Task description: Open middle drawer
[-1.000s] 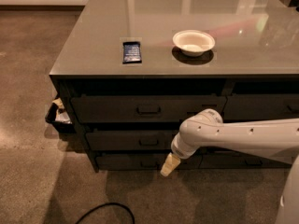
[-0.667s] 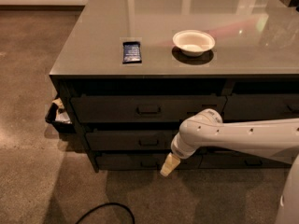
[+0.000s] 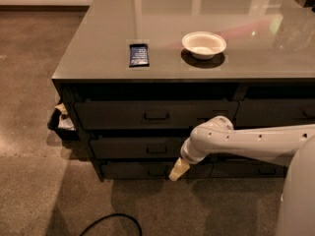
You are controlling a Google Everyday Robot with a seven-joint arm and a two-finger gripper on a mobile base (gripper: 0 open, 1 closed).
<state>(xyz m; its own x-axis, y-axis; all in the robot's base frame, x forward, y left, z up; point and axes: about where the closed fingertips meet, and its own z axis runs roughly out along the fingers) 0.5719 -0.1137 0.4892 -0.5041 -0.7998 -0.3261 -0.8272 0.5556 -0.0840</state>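
Observation:
The middle drawer (image 3: 128,148) is a wide dark front with a small bar handle (image 3: 156,150). It sits shut between a taller top drawer (image 3: 118,115) and a slimmer bottom drawer (image 3: 133,171). My white arm (image 3: 256,142) reaches in from the right, across the cabinet front. The gripper (image 3: 178,170) has a cream-coloured tip. It hangs low in front of the bottom drawer, below and slightly right of the middle drawer's handle and not touching it.
A white bowl (image 3: 204,44) and a dark blue flat packet (image 3: 139,54) lie on the grey countertop (image 3: 98,58). A black bin with trash (image 3: 60,123) stands at the cabinet's left side. A black cable (image 3: 110,222) lies on the floor in front. More drawers (image 3: 275,113) are at the right.

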